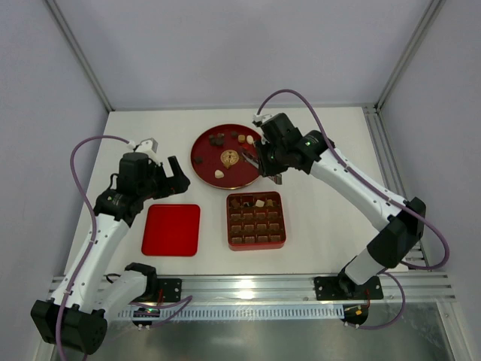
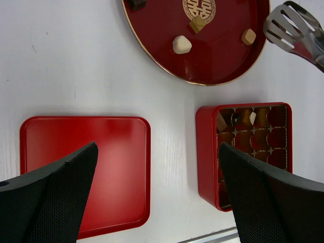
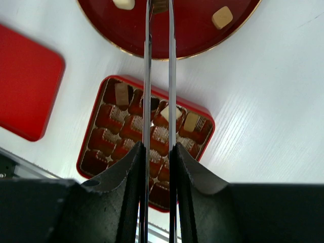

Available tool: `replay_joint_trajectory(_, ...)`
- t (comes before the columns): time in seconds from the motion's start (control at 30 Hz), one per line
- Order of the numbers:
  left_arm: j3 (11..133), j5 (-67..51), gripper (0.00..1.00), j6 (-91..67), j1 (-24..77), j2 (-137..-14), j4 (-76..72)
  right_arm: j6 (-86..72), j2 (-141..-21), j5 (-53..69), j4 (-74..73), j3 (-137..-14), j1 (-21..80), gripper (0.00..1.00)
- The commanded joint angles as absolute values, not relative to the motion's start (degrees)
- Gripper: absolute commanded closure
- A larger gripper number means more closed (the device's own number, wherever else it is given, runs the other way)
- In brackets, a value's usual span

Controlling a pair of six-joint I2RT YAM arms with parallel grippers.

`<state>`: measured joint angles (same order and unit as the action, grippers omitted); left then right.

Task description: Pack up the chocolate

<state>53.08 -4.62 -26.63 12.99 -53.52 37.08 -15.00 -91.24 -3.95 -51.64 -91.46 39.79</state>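
Note:
Several chocolate pieces lie on a round red plate (image 1: 197,167): dark ones (image 1: 218,139) at the back and a cream-white one (image 1: 219,174) in front. The left wrist view shows the cream piece (image 2: 181,44) and two light brown ones (image 2: 197,24). A square red box (image 1: 256,245) holds four pieces in its back row (image 3: 121,93). My right gripper (image 1: 264,160) is shut on metal tongs (image 1: 248,156), whose tips hover over the plate's right side. In the right wrist view the tongs hold a brown piece. My left gripper (image 1: 169,174) is open and empty.
A flat red lid (image 1: 171,229) lies left of the box. My left gripper (image 2: 158,147) hangs above the lid's back edge. Frame posts stand at the table's back corners, and an aluminium rail runs along the front.

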Motion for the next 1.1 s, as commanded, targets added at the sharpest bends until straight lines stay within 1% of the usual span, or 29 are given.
replay_joint_trajectory(0.0,53.0,-5.1,0.00,-26.6,12.8,-53.5,36.0,-16.9,-84.5,-4.3,-49.6,-87.2,41.7,0.74)
replay_joint_trajectory(0.47,53.0,-4.7,0.00,-26.5,12.9,-53.4,36.1,-25.9,-70.1,-6.9,-51.6,-73.8,52.8,0.74)
replay_joint_trajectory(0.73,53.0,-4.0,0.00,-26.5,12.8,-53.3,36.1,-30.1,-67.8,-7.1,-50.8,-68.0,58.0,0.74)
replay_joint_trajectory(1.07,53.0,-3.9,0.00,-26.5,12.8,-53.4,36.4,-32.2,-68.2,-6.2,-47.7,-64.3,60.2,0.74)
